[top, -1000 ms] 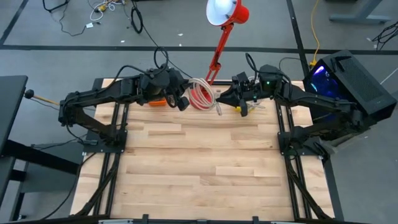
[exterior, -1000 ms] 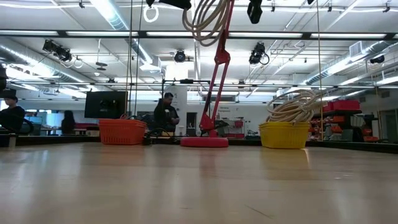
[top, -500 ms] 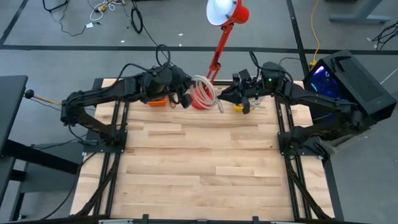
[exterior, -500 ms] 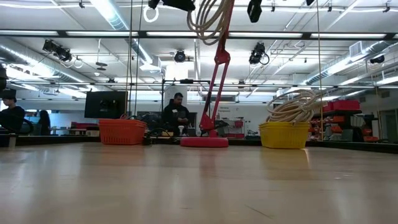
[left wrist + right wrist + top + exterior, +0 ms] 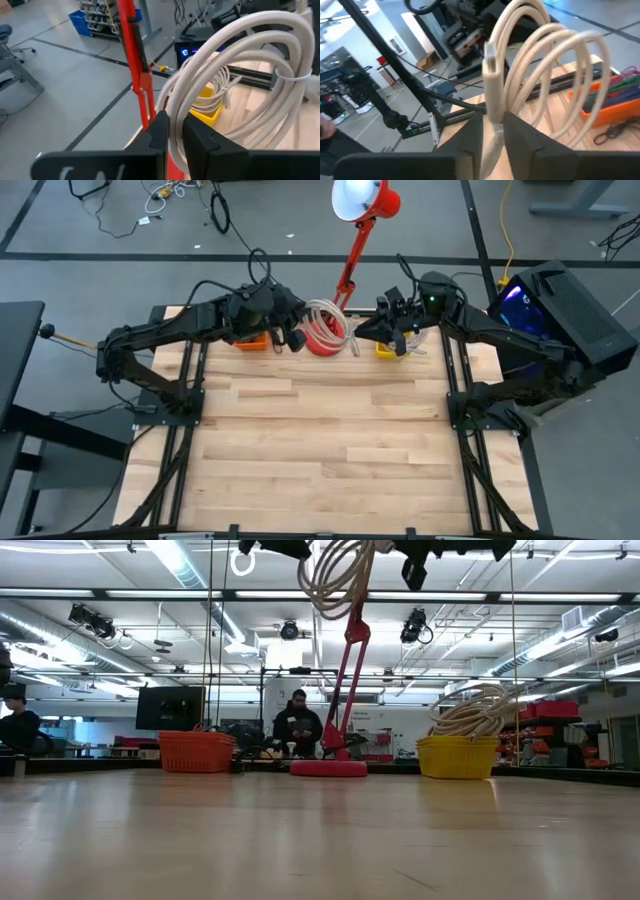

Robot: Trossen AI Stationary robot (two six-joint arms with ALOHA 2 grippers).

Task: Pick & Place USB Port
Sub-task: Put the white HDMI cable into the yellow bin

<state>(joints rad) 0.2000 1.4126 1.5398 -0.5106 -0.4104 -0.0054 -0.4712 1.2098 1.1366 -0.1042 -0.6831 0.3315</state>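
USB cable coil (image 5: 325,328), light and floppy, at desk's (image 5: 320,440) twelve o'clock, pinched by left end effector (image 5: 174,131); best gripped near tied bundle.

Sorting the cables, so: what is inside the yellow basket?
The yellow basket holds a pale coiled cable heaped above its rim. Anything beneath that coil is hidden by the basket wall.

The coiled cable (image 5: 325,326) is off-white, its turns bound by a pale tie (image 5: 289,77). Pinching it, the left gripper (image 5: 174,131) is black, as is the right gripper (image 5: 492,131). Beyond the left gripper's fingers stands a red lamp arm (image 5: 135,60) with a white shade (image 5: 352,197) and red base (image 5: 328,768). A yellow basket (image 5: 458,756) holds more pale cable; an orange basket (image 5: 197,751) holds multicoloured cords. The tabletop (image 5: 320,435) is light striped wood.
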